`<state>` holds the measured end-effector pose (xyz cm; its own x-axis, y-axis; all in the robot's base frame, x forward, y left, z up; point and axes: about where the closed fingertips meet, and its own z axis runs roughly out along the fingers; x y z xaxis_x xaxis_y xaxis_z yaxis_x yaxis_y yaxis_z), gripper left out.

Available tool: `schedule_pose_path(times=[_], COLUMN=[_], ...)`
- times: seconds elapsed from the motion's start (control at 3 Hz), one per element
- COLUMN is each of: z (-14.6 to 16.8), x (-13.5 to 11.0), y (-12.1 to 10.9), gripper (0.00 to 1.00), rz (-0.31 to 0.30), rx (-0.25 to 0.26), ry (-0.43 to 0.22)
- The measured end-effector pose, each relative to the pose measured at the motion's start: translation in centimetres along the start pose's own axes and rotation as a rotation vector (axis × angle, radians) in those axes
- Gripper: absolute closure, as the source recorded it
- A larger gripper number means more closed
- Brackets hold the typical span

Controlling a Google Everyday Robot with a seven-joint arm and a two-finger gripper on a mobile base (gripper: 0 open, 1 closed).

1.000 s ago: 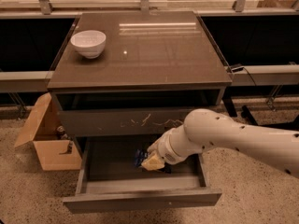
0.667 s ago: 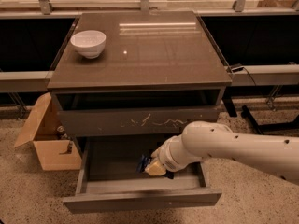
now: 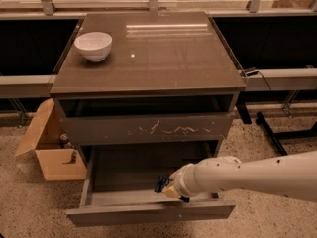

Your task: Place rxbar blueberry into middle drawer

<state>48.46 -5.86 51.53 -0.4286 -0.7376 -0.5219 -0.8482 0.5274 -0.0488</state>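
My hand (image 3: 167,188) sits low in the open middle drawer (image 3: 148,213), near its front wall, gripping the snack bar (image 3: 159,184). Only a dark blue end pokes out to the left, its lettering too small to read. My white arm (image 3: 247,175) hides the rest and is cut off at the right edge. Farther up, a white bowl (image 3: 93,45) stands on the surface (image 3: 163,53).

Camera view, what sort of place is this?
Probably an office or lab test area: a drawer cabinet with a white bowl on top, speckled floor, a cardboard box; the gripper is over the open middle drawer.
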Motion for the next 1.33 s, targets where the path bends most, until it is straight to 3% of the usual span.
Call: schedule_pose_path(times=[0.33,0.67,1.33], z=[2.1,4.7,6.0], x=[2.0,3.6,4.7], y=[-1.9,-3.3,-6.8], gripper=[1.0,0.81,0.34], rz=[0.043,0.085,0.193], rx=[0.047,0.032,-0.031], ry=[-0.029,-0.08,-0.234])
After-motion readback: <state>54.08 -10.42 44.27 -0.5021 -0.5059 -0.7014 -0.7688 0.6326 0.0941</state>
